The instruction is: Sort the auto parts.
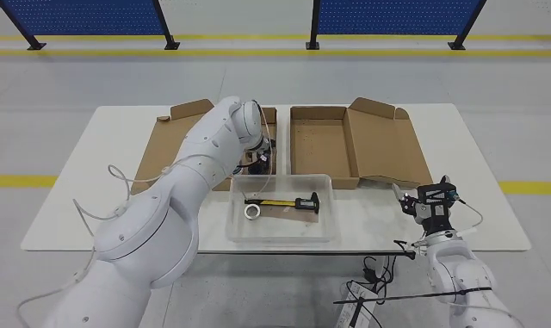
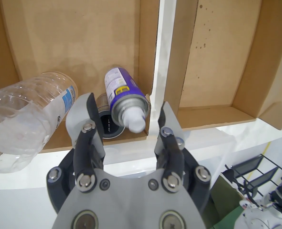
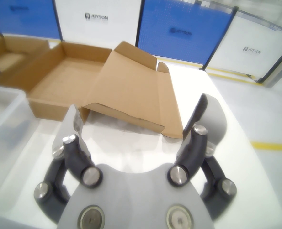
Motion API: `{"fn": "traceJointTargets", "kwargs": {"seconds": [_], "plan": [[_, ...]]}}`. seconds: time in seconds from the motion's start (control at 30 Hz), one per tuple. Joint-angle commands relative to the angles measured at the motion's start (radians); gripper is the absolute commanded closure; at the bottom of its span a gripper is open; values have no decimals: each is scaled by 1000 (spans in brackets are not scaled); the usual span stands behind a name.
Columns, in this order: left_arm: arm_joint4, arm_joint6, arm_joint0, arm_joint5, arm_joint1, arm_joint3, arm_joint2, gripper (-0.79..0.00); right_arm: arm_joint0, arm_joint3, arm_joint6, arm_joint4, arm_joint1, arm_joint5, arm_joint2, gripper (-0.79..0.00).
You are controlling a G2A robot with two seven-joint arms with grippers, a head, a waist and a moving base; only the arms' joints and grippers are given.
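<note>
My left gripper [image 2: 127, 114] hangs open over the near right corner of the left cardboard box [image 2: 71, 24], with nothing between its fingers. Just beyond its fingertips a blue-and-white spray can [image 2: 124, 94] stands in that corner, white cap toward me. A short metal sleeve [image 2: 107, 122] rests against the can, and a clear plastic bottle [image 2: 23, 113] stands beside them. In the top view the left gripper [image 1: 261, 160] is over the same corner. The clear bin [image 1: 234, 216] holds a caliper [image 1: 288, 202] and a metal ring [image 1: 251, 212]. My right gripper [image 3: 138, 110] is open above the table's front right.
The right cardboard box [image 1: 318, 147] stands next to the left box [image 1: 172, 147], and its floor is bare. Its lid flap [image 3: 136, 91] slopes down onto the table in front of the right gripper [image 1: 428, 199]. Blue and white barriers stand beyond the table.
</note>
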Motion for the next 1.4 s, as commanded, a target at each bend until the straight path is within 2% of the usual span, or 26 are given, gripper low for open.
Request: {"fn": "traceJointTargets", "kwargs": {"seconds": [0.0,0.23,0.43,0.6,0.83,0.97,1.1,1.27,1.37], "plan": [[4,0,-2,-6,-4,8,-2,-785,0,0,0,0,0,0,0,-785],[25,5,-19,-25,-14,19,-10,-785,0,0,0,0,0,0,0,-785],[26,17,-51,-80,-13,-3,-31,-785,0,0,0,0,0,0,0,-785],[56,61,-81,-172,2,-36,-46,-785,0,0,0,0,0,0,0,-785],[138,152,-95,-171,45,-143,-70,-785,0,0,0,0,0,0,0,-785],[189,187,-63,-124,88,-280,-102,-785,0,0,0,0,0,0,0,-785],[273,171,9,-35,152,-496,-151,-785,0,0,0,0,0,0,0,-785],[424,90,160,107,254,-826,-265,-785,0,0,0,0,0,0,0,-785],[535,32,272,156,311,-1018,-345,-785,0,0,0,0,0,0,0,-785]]}}
